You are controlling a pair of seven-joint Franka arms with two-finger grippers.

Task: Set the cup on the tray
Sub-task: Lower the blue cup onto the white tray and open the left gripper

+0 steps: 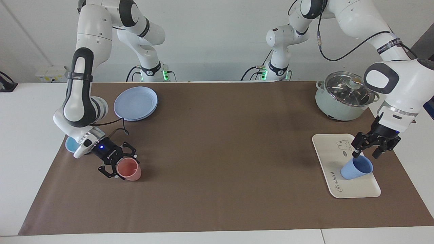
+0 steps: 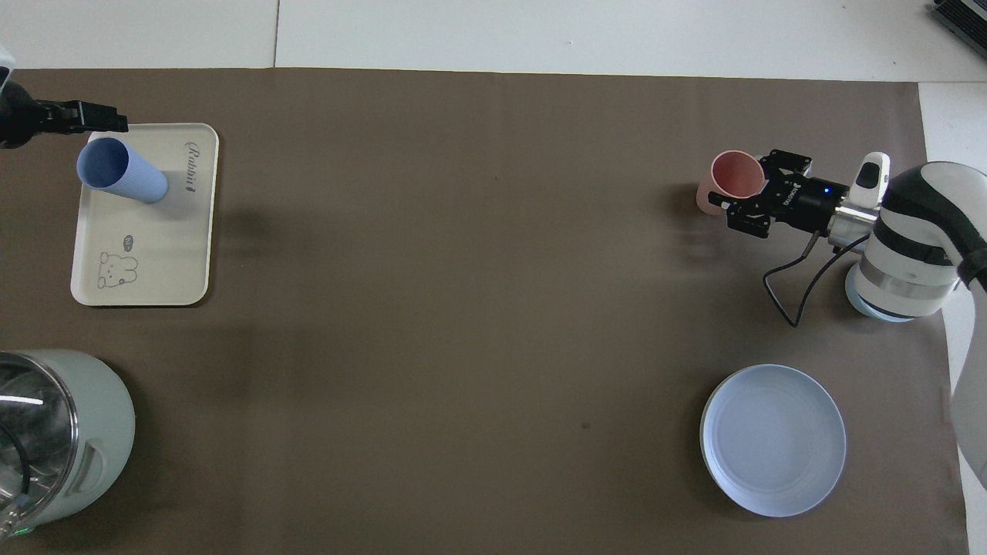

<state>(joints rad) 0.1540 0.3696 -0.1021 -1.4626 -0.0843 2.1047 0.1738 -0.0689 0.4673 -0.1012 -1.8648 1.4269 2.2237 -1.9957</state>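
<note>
The periwinkle-blue cup (image 1: pixel 356 168) (image 2: pixel 123 176) stands on the cream tray (image 1: pixel 352 191) (image 2: pixel 154 262), at the tray's end farther from the robots, by the cursive lettering. My left gripper (image 1: pixel 366 154) (image 2: pixel 91 116) hangs open just over the cup's rim. Its fingers are spread apart, and one fingertip (image 1: pixel 355 155) sits close to the rim. A salmon-pink cup (image 1: pixel 130 169) (image 2: pixel 725 179) stands on the mat toward the right arm's end. My right gripper (image 1: pixel 117 162) (image 2: pixel 752 202) is low at that cup's rim.
A pale green pot with a glass lid (image 1: pixel 346 98) (image 2: pixel 54 432) stands nearer to the robots than the tray. Stacked round blue plates (image 1: pixel 136 102) (image 2: pixel 773 439) lie near the right arm's base. A light-blue bowl (image 1: pixel 70 145) (image 2: pixel 879 308) sits partly under the right arm.
</note>
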